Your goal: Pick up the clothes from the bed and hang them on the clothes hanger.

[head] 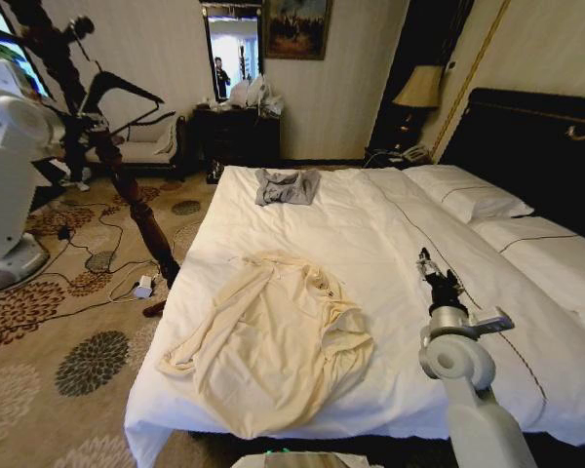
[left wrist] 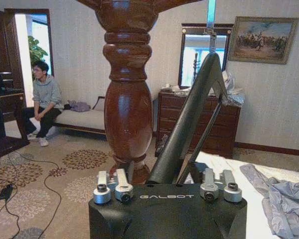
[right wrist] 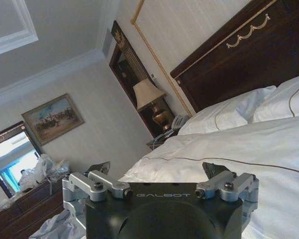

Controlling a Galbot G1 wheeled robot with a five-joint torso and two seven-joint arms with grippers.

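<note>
cream clothes [head: 273,341] lie on the white bed [head: 370,234]; left hand [left wrist: 167,174] is closing on the clothes hanger [left wrist: 189,119]; right hand [head: 431,270] spread.

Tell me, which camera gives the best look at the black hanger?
The left wrist view: the hanger rises close up from the left claw, beside the wooden stand. The head view catches it small, far off at the left. The right wrist view looks toward the pillows instead.

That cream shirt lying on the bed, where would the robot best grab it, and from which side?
Probably at the collar end of the cream shirt, where fabric bunches into raised folds near the bed's middle. The right gripper hovers over the sheet beside it, so coming from above on that side looks easiest.
</note>
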